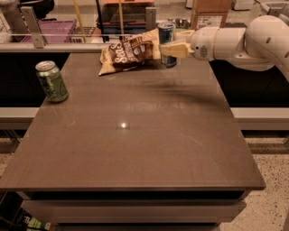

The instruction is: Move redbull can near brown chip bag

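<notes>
The redbull can (pixel 166 32), slim, blue and silver, is held upright above the far edge of the brown table (pixel 135 135), just right of the brown chip bag (pixel 128 53). The bag lies flat, dark brown and pale yellow with white lettering. My gripper (pixel 165 45) reaches in from the right on a white arm (pixel 235 43). Its tan fingers (pixel 175 49) sit on either side of the can's middle and hold it. The can's base is still a little above the table, almost touching the bag's right edge.
A green can (pixel 52 81) stands upright near the table's left edge. Beyond the far edge is a rail with a purple crate (pixel 49 29), a cardboard box (pixel 210 13) and wooden poles. Speckled floor lies to the right.
</notes>
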Action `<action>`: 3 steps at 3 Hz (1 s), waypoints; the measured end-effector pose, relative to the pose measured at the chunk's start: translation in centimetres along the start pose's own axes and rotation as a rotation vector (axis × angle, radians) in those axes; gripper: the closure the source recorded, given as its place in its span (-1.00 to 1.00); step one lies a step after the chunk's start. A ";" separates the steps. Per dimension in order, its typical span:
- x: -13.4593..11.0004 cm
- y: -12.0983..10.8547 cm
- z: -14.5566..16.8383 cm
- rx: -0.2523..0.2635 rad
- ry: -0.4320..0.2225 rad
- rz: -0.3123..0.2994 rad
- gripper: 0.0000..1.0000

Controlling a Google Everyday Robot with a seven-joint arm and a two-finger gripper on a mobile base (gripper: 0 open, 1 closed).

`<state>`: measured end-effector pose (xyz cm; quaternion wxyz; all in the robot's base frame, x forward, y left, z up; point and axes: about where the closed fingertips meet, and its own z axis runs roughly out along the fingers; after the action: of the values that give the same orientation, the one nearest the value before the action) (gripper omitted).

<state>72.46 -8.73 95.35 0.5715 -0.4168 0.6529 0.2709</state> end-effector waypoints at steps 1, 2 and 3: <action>1.2 -2.4 1.6 0.015 -0.096 0.001 1.00; 1.9 -2.9 2.0 0.017 -0.091 0.006 1.00; 2.9 -3.0 1.9 0.021 -0.053 0.017 1.00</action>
<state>76.03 -9.40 92.55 0.5907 -0.3979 0.6437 0.2800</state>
